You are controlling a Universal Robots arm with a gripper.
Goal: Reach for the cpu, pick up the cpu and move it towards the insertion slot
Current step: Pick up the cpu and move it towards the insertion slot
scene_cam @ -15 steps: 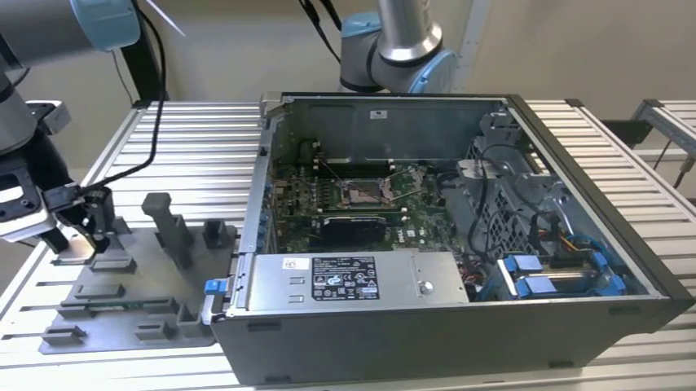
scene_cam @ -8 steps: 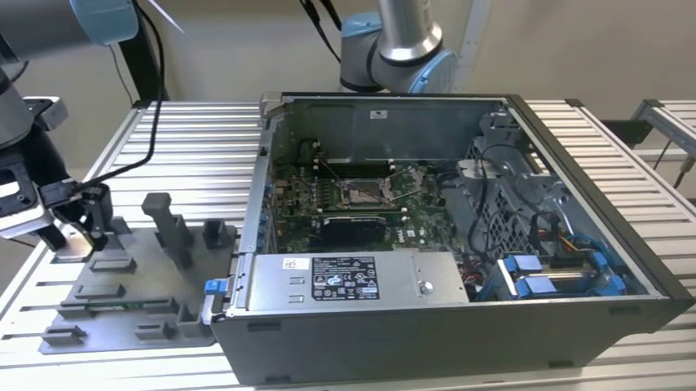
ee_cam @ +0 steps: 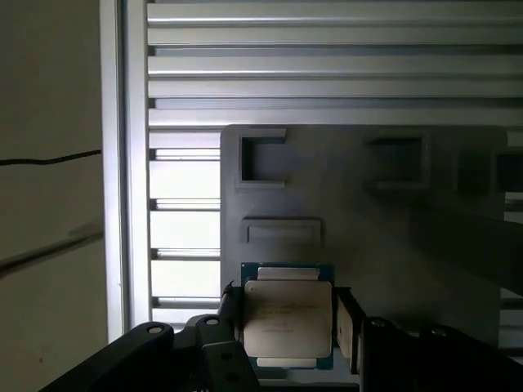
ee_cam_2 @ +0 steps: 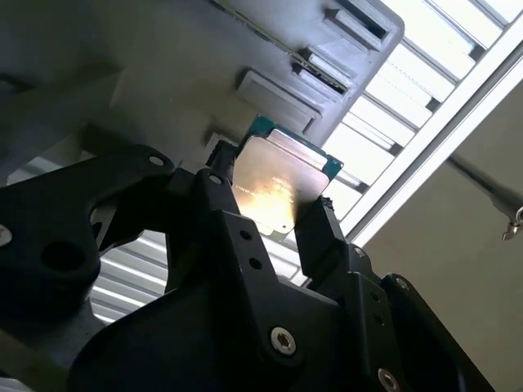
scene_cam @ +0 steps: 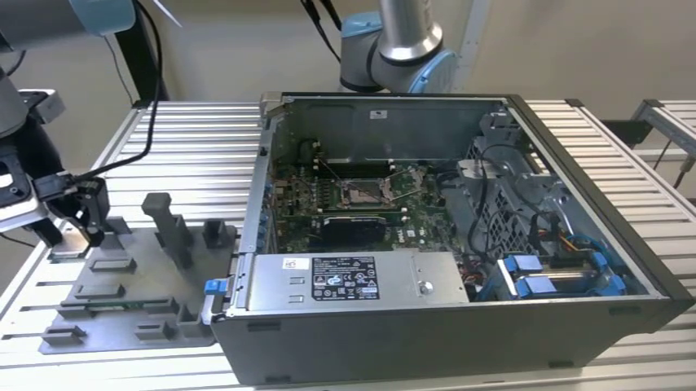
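Observation:
The cpu (ee_cam: 288, 314), a thin square chip with a pale silvery top and a green edge, sits between the black fingers of my gripper (ee_cam: 289, 320). In both wrist views the fingers press its two opposite sides, so the gripper (ee_cam_2: 265, 200) is shut on the cpu (ee_cam_2: 278, 175). In the exterior view the gripper (scene_cam: 68, 232) is at the far left corner of the grey plastic tray (scene_cam: 120, 318). The insertion slot (scene_cam: 363, 193), a silver-framed socket on the green board, lies inside the open computer case (scene_cam: 435, 326), well to the exterior view's right of the gripper.
The grey tray (ee_cam: 368, 237) has rectangular recesses and upright blocks (scene_cam: 169, 224). Everything rests on a slatted metal table (scene_cam: 185, 138). The case wall (scene_cam: 264, 179) stands between tray and socket. A second robot arm base (scene_cam: 397, 49) stands behind the case, and a cable (scene_cam: 152, 98) hangs near my arm.

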